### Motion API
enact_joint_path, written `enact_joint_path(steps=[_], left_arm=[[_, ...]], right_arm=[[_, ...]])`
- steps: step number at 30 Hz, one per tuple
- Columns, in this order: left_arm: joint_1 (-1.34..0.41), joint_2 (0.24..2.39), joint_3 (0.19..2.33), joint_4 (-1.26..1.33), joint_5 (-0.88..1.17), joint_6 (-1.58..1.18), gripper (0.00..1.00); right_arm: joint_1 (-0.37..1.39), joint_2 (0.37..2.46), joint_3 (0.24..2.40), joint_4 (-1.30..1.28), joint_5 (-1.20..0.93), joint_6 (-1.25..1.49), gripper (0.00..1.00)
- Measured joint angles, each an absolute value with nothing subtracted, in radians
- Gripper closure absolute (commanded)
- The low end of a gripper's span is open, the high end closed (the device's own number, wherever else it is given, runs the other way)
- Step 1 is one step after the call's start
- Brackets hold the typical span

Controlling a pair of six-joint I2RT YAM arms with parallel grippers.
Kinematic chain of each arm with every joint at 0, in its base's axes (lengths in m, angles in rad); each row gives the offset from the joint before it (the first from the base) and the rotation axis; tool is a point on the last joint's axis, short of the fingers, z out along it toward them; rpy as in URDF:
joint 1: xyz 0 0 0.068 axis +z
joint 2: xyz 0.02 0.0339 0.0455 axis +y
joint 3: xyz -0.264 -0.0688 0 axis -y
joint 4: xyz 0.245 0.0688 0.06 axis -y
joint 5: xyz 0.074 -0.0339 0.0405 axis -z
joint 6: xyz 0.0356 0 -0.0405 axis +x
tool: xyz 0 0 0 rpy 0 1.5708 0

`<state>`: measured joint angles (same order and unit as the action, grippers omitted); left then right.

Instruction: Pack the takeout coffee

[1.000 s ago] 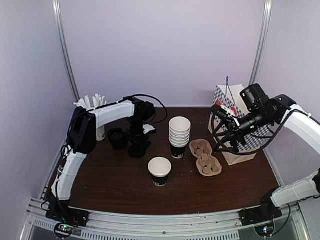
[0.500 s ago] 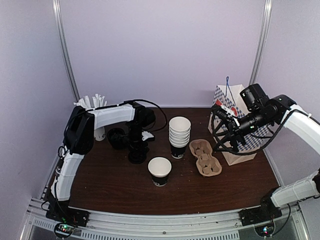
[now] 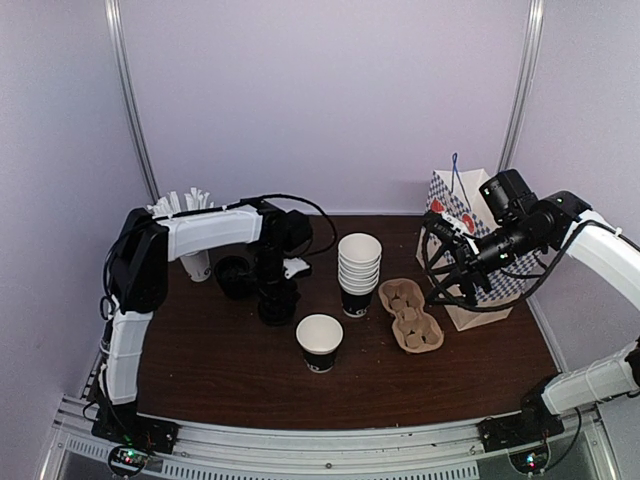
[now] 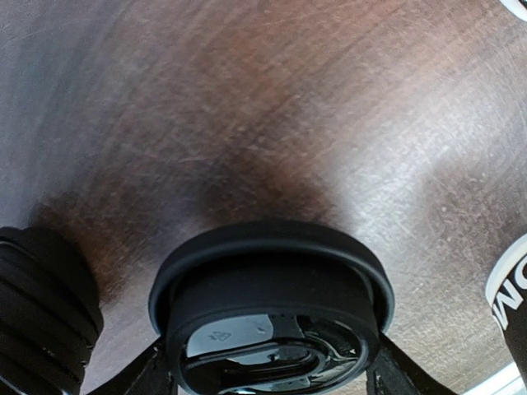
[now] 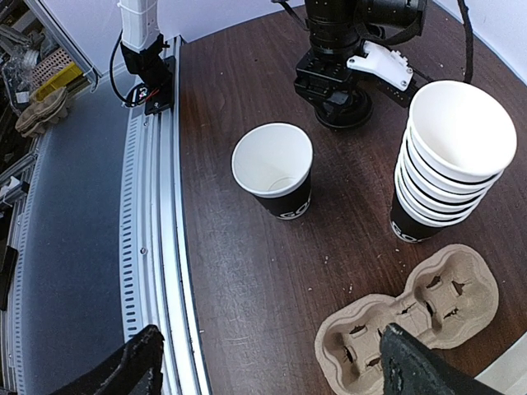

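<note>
Lettering on open cup [image 5: 272, 171] perhaps reads "GO".

1 lidless cup [image 5: 272, 169], a cup stack [image 5: 449, 164], 1 pulp carrier [image 5: 408, 322] nearby

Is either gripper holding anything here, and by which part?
Left gripper brackets the black dome lid at opposite sides of its rim; a firm grip cannot be confirmed. Right gripper is open and empty.
</note>
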<state>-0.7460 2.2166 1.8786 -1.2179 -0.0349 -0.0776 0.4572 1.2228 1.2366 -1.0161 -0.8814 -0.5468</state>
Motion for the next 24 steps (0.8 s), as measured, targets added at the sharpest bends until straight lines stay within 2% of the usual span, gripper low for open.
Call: enact_joint_path(steps=[8, 14, 18, 24], left_arm=[[-0.766, 2.046, 1.804, -1.2, -0.046, -0.08, 0.25], [-0.942, 1.883, 1.829, -1.202, -0.009, 0.007, 0.25], [-1.041, 1.905, 1.872, -1.219, 0.007, 0.039, 0.25], [-1.054, 1.995, 1.921, -1.275, -0.02, 0.066, 0.25]], right_arm=[[0.457, 1.223, 1.23, -1.013, -0.876, -0.547, 0.1], [0.457, 1.228, 1.23, -1.012, -0.875, -0.547, 0.1], [0.457, 1.242, 1.23, -1.01, -0.876, -0.546, 0.1], [0.457, 1.243, 1.23, -1.008, -0.875, -0.546, 0.1]])
